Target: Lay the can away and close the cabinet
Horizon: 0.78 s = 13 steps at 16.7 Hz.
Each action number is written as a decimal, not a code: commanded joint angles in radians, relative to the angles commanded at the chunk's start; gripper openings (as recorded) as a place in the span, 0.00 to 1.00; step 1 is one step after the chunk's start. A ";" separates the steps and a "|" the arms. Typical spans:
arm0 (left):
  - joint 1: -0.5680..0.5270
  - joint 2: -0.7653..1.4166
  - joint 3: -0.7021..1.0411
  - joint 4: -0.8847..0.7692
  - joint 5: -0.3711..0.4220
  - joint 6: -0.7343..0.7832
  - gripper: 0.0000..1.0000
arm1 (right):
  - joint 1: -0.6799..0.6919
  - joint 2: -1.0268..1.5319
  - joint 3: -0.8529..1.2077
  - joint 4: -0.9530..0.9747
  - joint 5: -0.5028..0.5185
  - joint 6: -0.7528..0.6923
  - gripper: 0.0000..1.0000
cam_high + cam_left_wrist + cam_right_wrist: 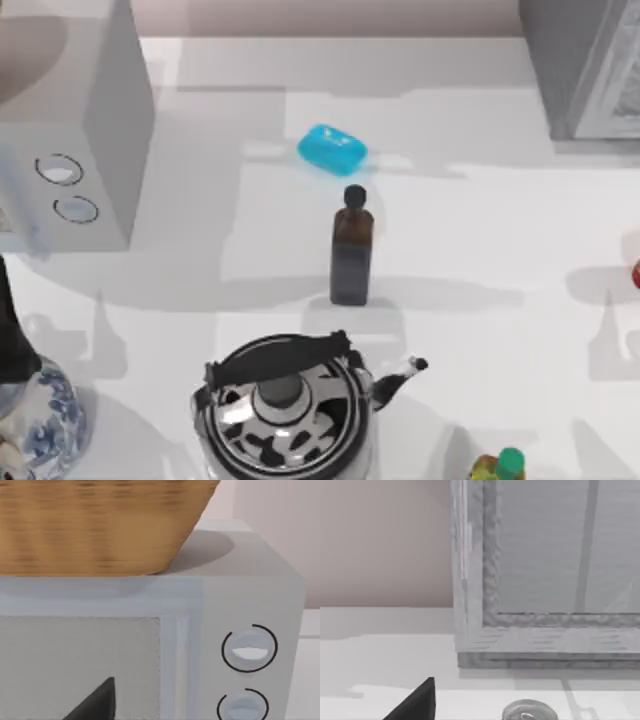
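From above, the white bench (480, 250) carries a tall grey speckled cabinet with a pale moulded door panel (590, 65) at the far right corner. A small red can (636, 272) shows as a red sliver at the right edge of the bench, well apart from the cabinet and nearer than it. A white box with two round dials (75, 130) stands at the far left. A bright blue soap-like block (333, 149) lies in the middle far area, and just nearer stands a dark brown square bottle with a black cap (351, 250). At the near edge sit a black-and-white patterned kettle (285, 410), a blue-and-white porcelain vase (45, 420) at the left, and a small yellow bottle with a green cap (500, 466) at the right.

The left wrist view faces the front of the white box, with a woven wicker basket (100, 525) resting on top of it. A dark part of the left arm's fingers (95, 702) shows; how far they are open cannot be told.

The right wrist view faces the cabinet door, which looks shut. The round metal top of the can sits on the bench in front of it. A dark part of the right arm's fingers (415, 702) shows; their opening cannot be told either.
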<state>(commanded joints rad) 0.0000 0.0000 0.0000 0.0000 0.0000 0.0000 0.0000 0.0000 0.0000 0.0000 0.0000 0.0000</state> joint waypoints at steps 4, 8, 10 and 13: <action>0.000 0.000 0.000 0.000 0.000 0.000 1.00 | 0.008 0.034 0.014 0.028 -0.003 -0.003 1.00; 0.000 0.000 0.000 0.000 0.000 0.000 1.00 | 0.034 0.224 0.068 0.140 -0.008 -0.016 1.00; 0.000 0.000 0.000 0.000 0.000 0.000 1.00 | 0.045 0.380 0.099 0.208 -0.009 -0.022 1.00; 0.000 0.000 0.000 0.000 0.000 0.000 1.00 | 0.049 0.685 0.155 0.316 -0.008 -0.022 1.00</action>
<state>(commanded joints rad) 0.0000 0.0000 0.0000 0.0000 0.0000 0.0000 0.0488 0.6849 0.1547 0.3163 -0.0075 -0.0215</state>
